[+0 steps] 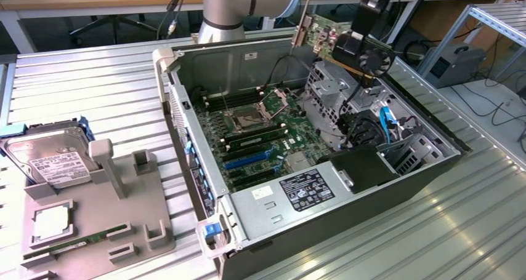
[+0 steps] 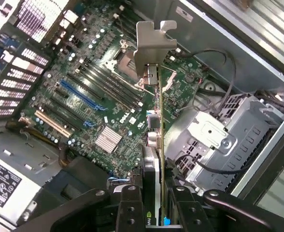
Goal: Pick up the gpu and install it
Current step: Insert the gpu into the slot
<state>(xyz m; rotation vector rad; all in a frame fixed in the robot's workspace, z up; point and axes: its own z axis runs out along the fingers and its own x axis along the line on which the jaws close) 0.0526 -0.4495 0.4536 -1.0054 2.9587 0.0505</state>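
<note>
Exterior view: I see the hand (image 1: 355, 43) raised over the rear edge of the open black-and-silver computer tower case (image 1: 386, 200), which lies on its side on the ribbed metal tabletop (image 1: 98, 89). The hand is clenched on the gpu (image 1: 333, 37), a thin green circuit-board card with a black fan and a long pale metal bracket along one end. The card is held clear of the green motherboard (image 1: 279, 132) inside the case. On the exterior view's left, a grey moulded fixture (image 1: 123, 218) carries a boxy silver hard drive with a white label (image 1: 49, 160) and a narrow green memory stick (image 1: 74, 246).

Wrist view: the hand (image 2: 154, 208) grips the gpu (image 2: 151, 159) edge-on between both black fingers (image 2: 127, 205). The bracket end points away from the camera. The card hangs above the motherboard (image 2: 84, 96), just beside a silver metal drive cage (image 2: 214, 135), and is not seated in any slot.
</note>
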